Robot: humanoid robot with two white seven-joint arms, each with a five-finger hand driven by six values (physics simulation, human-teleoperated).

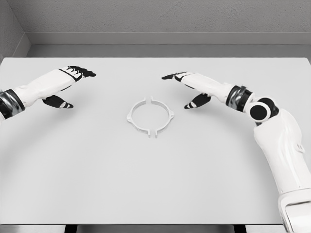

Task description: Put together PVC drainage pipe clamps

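You see the white pipe clamp (150,117) on the bench (73,170) between left hand (68,80) and right hand (192,85), fingers apart, empty.

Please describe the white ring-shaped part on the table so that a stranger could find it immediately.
On the white table, look at the middle, between the left hand and right hand. The pipe clamp lies flat there: two thin white half-rings forming a circle with small gaps, touched by neither hand.
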